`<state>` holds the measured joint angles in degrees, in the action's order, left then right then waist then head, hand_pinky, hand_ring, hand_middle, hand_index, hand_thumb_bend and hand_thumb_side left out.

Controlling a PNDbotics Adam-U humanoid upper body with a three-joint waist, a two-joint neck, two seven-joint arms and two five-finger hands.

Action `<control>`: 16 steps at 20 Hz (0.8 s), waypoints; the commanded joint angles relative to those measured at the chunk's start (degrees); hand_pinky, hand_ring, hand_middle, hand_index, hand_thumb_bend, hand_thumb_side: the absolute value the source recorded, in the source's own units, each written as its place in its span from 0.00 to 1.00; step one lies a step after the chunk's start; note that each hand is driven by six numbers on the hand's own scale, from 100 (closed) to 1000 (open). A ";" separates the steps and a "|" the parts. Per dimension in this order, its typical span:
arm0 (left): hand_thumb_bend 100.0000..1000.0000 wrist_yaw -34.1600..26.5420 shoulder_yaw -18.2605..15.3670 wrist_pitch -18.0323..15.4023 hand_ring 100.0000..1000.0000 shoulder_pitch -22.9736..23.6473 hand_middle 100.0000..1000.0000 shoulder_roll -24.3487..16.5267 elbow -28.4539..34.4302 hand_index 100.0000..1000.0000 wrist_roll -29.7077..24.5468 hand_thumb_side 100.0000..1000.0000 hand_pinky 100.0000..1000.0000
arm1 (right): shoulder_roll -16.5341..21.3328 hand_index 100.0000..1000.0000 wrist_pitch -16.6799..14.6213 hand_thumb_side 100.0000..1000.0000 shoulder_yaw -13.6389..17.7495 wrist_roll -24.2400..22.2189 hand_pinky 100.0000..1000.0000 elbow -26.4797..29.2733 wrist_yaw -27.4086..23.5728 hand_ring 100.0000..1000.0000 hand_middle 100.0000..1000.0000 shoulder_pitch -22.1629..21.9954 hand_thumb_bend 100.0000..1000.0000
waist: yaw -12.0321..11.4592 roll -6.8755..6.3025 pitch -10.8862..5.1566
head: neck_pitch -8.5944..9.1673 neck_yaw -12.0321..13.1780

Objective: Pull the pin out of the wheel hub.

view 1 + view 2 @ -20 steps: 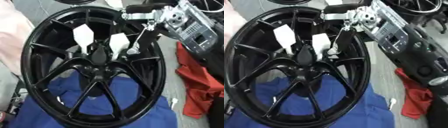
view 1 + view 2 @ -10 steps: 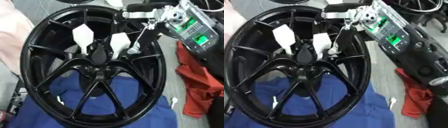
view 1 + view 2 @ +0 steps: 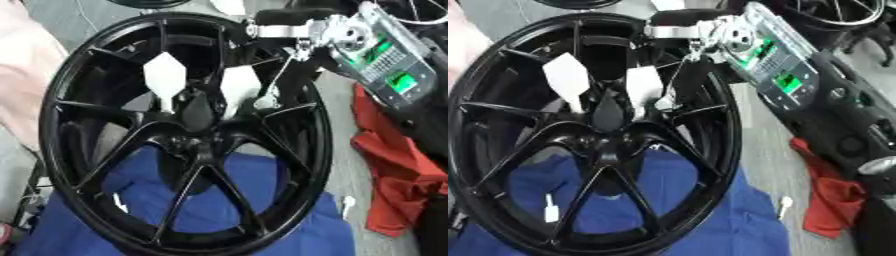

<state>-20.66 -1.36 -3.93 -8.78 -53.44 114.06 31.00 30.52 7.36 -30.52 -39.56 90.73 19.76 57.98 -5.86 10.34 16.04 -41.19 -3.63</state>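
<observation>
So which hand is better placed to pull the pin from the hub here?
The right hand: its arm reaches in from the upper right over the wheel, fingers down by the white pins near the hub. The left hand shows in neither view.

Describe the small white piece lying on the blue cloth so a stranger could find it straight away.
Start at the big black wheel and look through its lower-left spoke gaps to the blue cloth. The white piece lies there: a thin stem with a wider end, much smaller than the two white tabs above the hub.
</observation>
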 commanded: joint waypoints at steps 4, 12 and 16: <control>0.00 -0.24 -0.58 -0.13 0.57 -0.74 0.58 -1.48 0.54 0.77 0.12 0.59 0.71 | 1.18 0.49 1.41 0.00 0.66 1.51 0.72 1.07 -1.04 0.55 0.31 1.12 0.14 | 0.16 -0.84 -1.12 | 0.57 0.27; 0.00 -0.81 -0.79 -0.03 0.58 -0.66 0.58 -1.39 0.54 0.77 0.32 0.59 0.71 | 1.75 0.44 1.94 0.00 0.30 3.14 0.72 0.91 -1.61 0.53 0.26 1.50 0.16 | 0.22 -0.95 -1.93 | 0.72 0.38; 0.00 -1.09 -0.88 0.07 0.58 -0.59 0.58 -1.33 0.54 0.77 0.40 0.59 0.71 | 2.22 0.42 1.75 0.00 0.12 3.71 0.73 0.43 -1.73 0.52 0.25 1.91 0.18 | 0.29 -1.09 -2.55 | 1.03 0.55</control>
<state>-21.64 -1.36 -3.79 -8.85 -53.44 114.06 31.16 30.82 9.13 -31.08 -36.35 90.89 18.39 58.53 -5.65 10.09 14.93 -40.88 -3.14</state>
